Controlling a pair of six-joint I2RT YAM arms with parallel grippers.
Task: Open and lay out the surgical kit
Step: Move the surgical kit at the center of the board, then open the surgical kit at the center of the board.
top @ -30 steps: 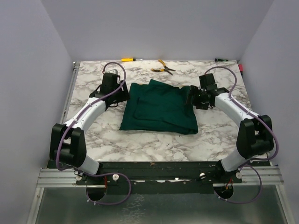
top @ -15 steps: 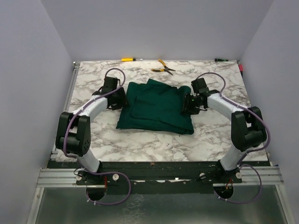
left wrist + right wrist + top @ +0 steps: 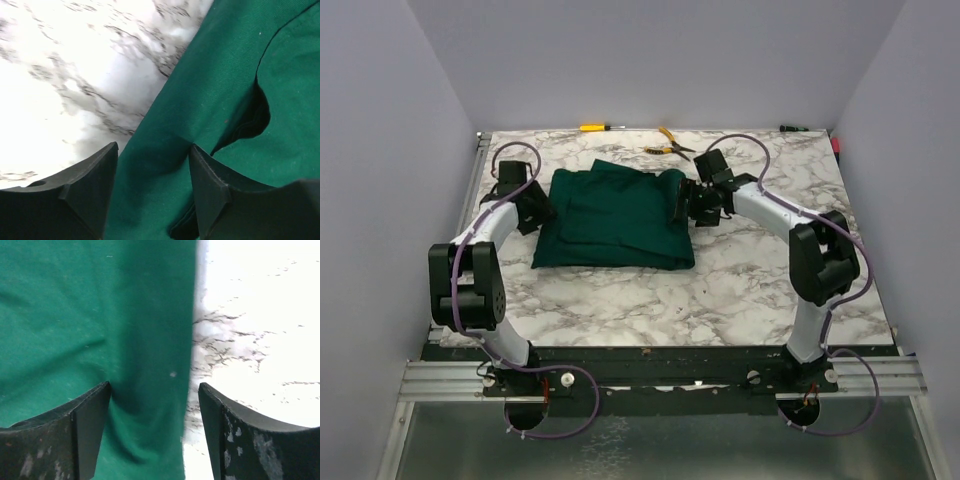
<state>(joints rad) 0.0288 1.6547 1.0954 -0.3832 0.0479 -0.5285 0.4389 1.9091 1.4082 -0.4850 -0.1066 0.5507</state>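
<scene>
The surgical kit is a folded dark green cloth wrap (image 3: 615, 215) lying closed on the marble table, left of centre. The mesh tray, clamps, tweezers and gauze are hidden. My left gripper (image 3: 538, 208) is open at the wrap's left edge. In the left wrist view its jaws (image 3: 152, 147) straddle a layer of the green cloth (image 3: 225, 100) beside a fold opening. My right gripper (image 3: 682, 203) is open at the wrap's right edge. In the right wrist view its jaws (image 3: 155, 385) straddle the edge of the cloth (image 3: 100, 315), with bare marble to the right.
A yellow-handled screwdriver (image 3: 598, 127) and yellow-handled pliers (image 3: 669, 145) lie at the table's far edge behind the wrap. A small red object (image 3: 837, 143) sits at the far right corner. Grey walls enclose the marble table (image 3: 750, 290) on three sides.
The wrap has slid to the left across the table. Both grippers have moved left with it, staying at its left and right edges.
</scene>
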